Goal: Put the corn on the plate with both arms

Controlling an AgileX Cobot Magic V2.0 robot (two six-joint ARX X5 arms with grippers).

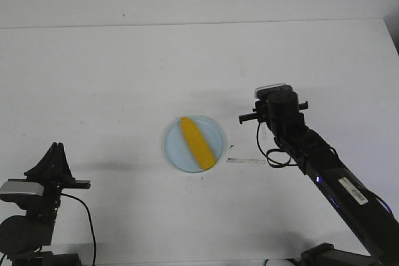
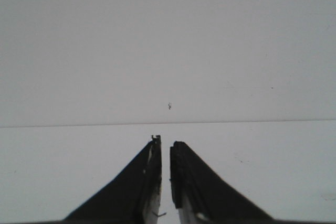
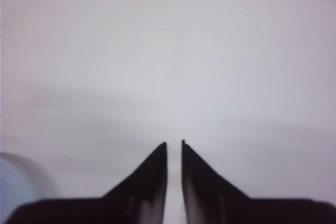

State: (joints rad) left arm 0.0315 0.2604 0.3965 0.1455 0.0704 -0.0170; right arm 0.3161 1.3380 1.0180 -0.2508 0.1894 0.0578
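Note:
The yellow corn (image 1: 197,142) lies diagonally on the pale blue plate (image 1: 174,151) at the middle of the table in the front view. My left gripper (image 1: 57,147) is raised well over the table at the near left, far from the plate, shut and empty; in its wrist view (image 2: 165,142) the jaws stand almost together over bare table. My right arm's wrist (image 1: 280,109) hangs just right of the plate, and its fingers are hidden in the front view. In the right wrist view the gripper (image 3: 174,142) is shut and empty, with the plate's rim (image 3: 16,182) at the edge.
A thin pale strip (image 1: 246,161) and a small dark mark (image 1: 232,147) lie on the white table right of the plate. The table's far edge (image 1: 187,26) meets a white wall. The right forearm (image 1: 336,182) crosses the near right.

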